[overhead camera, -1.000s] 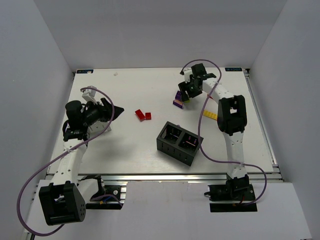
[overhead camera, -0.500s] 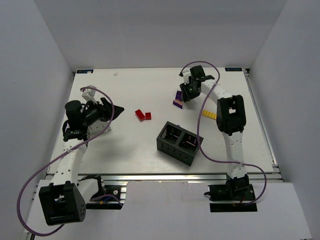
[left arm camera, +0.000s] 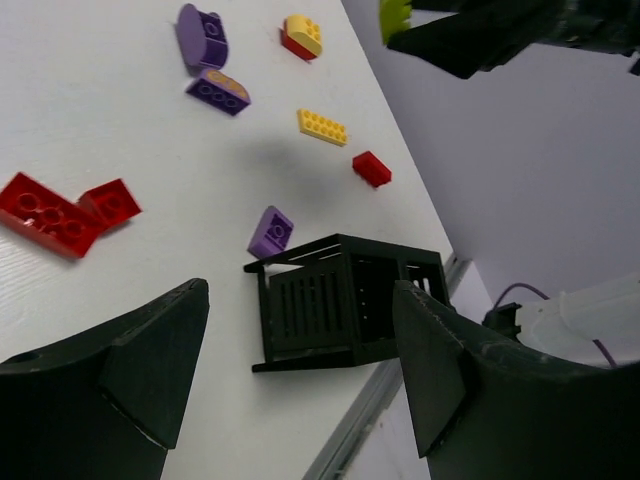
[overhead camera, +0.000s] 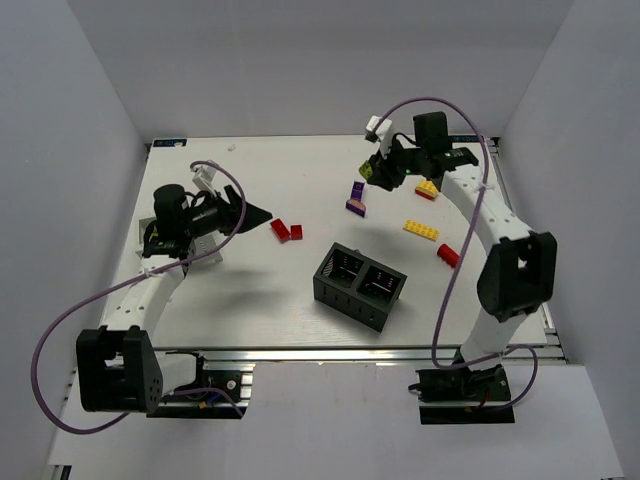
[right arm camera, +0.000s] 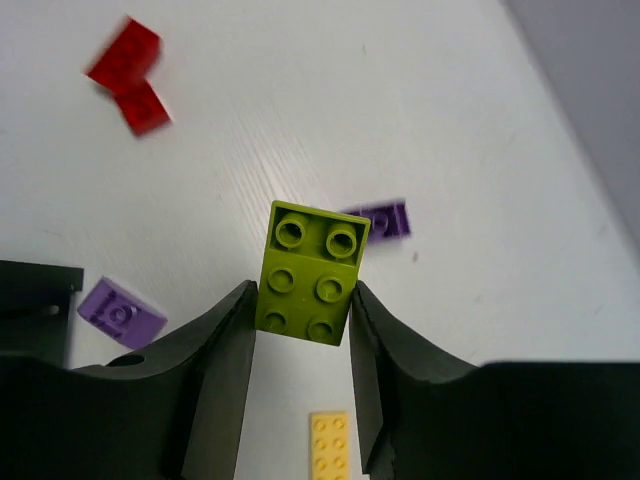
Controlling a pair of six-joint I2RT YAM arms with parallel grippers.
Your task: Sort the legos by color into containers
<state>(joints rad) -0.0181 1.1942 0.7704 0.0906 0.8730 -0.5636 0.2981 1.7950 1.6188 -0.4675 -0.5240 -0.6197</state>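
Note:
My right gripper (overhead camera: 380,172) is shut on a lime green lego (right arm camera: 315,272) and holds it in the air above the table's far middle. Below it lie a purple flat lego (right arm camera: 380,220) and a yellow flat lego (right arm camera: 332,445). Two red legos (overhead camera: 286,230) lie left of centre. The black two-compartment box (overhead camera: 360,285) stands at centre front, with a purple lego (left arm camera: 270,232) by its far wall. My left gripper (overhead camera: 255,213) is open and empty, pointing right near the red legos. The white/grey box is at the left, partly behind my left arm.
A rounded purple lego (left arm camera: 205,35), a yellow-and-red lego (overhead camera: 428,188) and a lone red lego (overhead camera: 448,255) lie at the right. The left wrist view also shows the red pair (left arm camera: 60,208) and the black box (left arm camera: 340,300). Grey walls enclose the table.
My right arm has swung out to the right and lifted, carrying the lime green lego up off the table. My left arm has moved farther from its base, its gripper now pointing right.

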